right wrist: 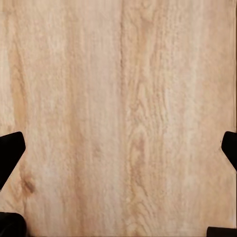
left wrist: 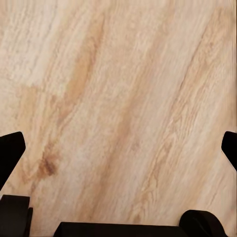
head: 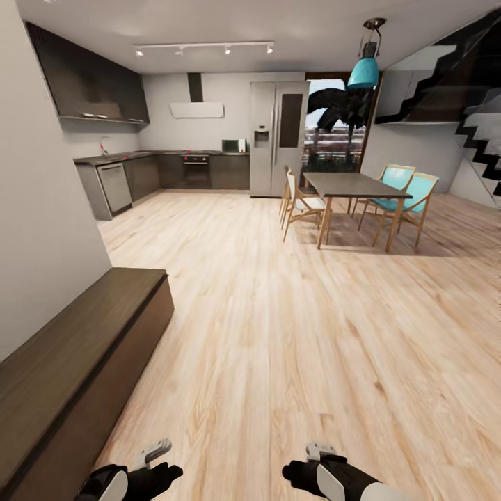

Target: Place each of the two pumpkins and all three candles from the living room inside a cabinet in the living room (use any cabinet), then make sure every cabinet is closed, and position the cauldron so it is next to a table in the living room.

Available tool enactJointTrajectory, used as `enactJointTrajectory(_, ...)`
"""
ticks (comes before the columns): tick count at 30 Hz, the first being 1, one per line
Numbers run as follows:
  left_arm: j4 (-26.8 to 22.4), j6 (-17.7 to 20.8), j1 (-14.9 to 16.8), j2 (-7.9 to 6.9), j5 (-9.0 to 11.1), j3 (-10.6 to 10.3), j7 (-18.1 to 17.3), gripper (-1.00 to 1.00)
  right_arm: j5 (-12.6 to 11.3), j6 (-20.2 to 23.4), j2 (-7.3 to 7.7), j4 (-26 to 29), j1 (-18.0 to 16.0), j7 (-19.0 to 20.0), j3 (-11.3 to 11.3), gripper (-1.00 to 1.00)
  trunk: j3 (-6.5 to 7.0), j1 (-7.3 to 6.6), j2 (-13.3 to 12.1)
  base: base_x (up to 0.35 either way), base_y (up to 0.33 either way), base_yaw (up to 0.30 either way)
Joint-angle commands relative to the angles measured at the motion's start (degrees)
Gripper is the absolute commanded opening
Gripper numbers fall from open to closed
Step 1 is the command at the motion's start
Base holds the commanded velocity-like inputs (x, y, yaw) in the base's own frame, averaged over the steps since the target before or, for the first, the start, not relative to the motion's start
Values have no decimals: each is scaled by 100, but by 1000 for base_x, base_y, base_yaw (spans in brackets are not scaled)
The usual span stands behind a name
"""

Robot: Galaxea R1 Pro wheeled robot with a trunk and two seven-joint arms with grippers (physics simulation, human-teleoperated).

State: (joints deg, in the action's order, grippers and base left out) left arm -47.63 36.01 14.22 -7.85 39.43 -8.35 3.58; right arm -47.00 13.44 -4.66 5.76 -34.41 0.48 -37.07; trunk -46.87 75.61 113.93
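Note:
The long low dark-brown cabinet runs along the left wall, and no drawer front stands out from it. My left gripper hangs low beside the cabinet's near end. My right gripper is level with it over the wood-plank floor. In the left wrist view the left gripper is open over bare planks, its fingertips far apart. The right gripper is open too, with nothing between its fingertips. The pumpkins, candles and cauldron are out of view.
A dining table with several chairs stands ahead to the right. The grey kitchen units and a fridge line the back wall. A dark staircase rises at the far right. Wide floor lies between.

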Motion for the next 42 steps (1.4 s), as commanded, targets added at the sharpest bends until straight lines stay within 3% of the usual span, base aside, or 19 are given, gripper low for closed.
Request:
enactJointTrajectory(1,-10,14,2,-6,48,-18,38,100,-20,18,1,2,-4,5,-28,100,-5,3,2,308,-173,-127)
enactJointTrajectory(21,-10,12,1,-6,30,-26,38,100,-20,18,1,4,-4,5,-28,100,-5,3,2,314,-96,-202)
enactJointTrajectory(42,-10,10,2,-6,21,-26,38,100,-20,18,1,1,-4,5,-28,100,-5,3,2,311,-57,-7)
